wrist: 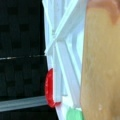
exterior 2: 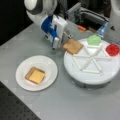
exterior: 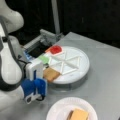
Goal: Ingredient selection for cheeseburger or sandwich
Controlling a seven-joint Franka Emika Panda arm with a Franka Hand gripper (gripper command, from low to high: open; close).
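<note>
Wrist view fills about the right third of its width with a tan bread square (wrist: 101, 65), matte and faintly speckled, right up against my camera, so I take it that my claw is near this slice. In both front views my blue-and-white claw (exterior: 37, 96) (exterior 2: 55, 45) hangs at the rim of the white divided tray (exterior: 83, 66) (exterior 2: 75, 72), and the bread square (exterior: 50, 74) (exterior 2: 72, 46) sits tilted, its outer edge reaching past the rim toward my fingers (exterior 2: 56, 43); I cannot make out whether the fingertips themselves are closed on it. The tray is round, smooth plastic, cut into wedge compartments by raised white ribs that cross at the centre. One wedge holds the green lettuce (exterior: 44, 59) (exterior 2: 94, 40), a soft-edged pale green piece; the wedge beside it holds the red disc (exterior: 55, 49) (exterior 2: 112, 49), glossy and round. The wrist view shows the same ribs, with the red disc (wrist: 50, 91) at the tray's edge and a sliver of green lettuce (wrist: 74, 115) at the bottom. The other wedges I can see hold nothing. Well apart from the tray, on the grey tabletop (exterior: 105, 50) (exterior 2: 70, 100), lies a white paper plate (exterior: 56, 111) (exterior 2: 22, 75) with a fluted rim. On it rests the started sandwich (exterior: 78, 115) (exterior 2: 35, 75): a flat tan bread square with a yellow cheese square (exterior 2: 36, 76) laid on top, slightly smaller, so a tan border shows around it.
</note>
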